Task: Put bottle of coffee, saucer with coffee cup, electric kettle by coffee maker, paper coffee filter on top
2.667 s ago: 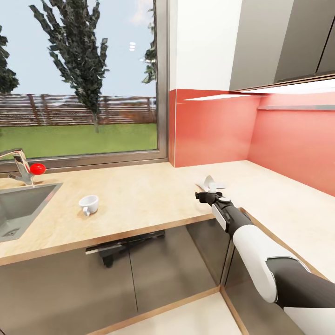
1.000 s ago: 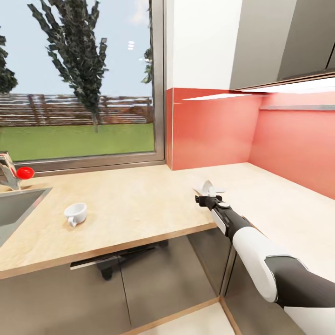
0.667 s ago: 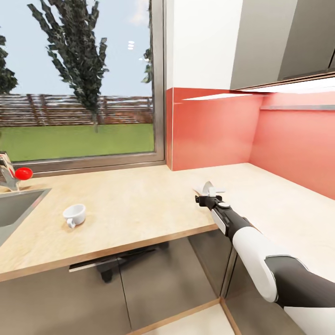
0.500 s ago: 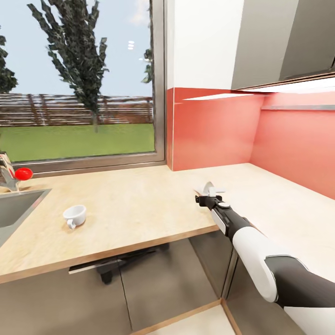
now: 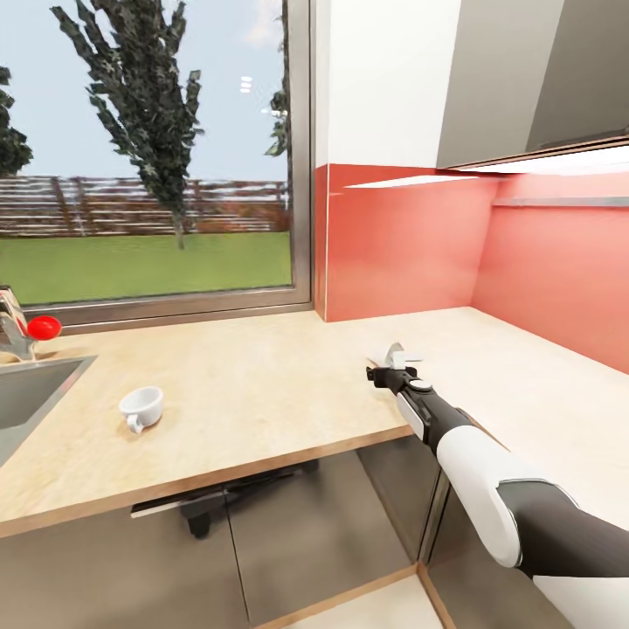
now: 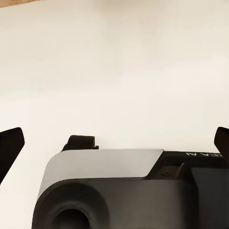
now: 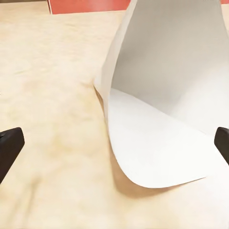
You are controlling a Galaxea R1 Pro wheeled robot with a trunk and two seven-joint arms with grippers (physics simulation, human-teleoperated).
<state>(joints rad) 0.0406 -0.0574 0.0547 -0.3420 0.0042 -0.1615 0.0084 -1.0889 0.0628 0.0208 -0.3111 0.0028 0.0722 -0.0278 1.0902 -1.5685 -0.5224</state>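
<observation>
The right gripper [image 5: 390,367], fingers spread wide and holding nothing, sits just short of the paper coffee filter [image 5: 394,354] on the kitchen countertop [image 5: 262,376]; the coffee cup [image 5: 141,408] stands well apart.

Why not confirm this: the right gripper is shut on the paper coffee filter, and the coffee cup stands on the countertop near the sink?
Not shut. The right wrist view shows the right gripper open, the paper coffee filter lying ahead of it. The coffee cup does stand on the countertop.
</observation>
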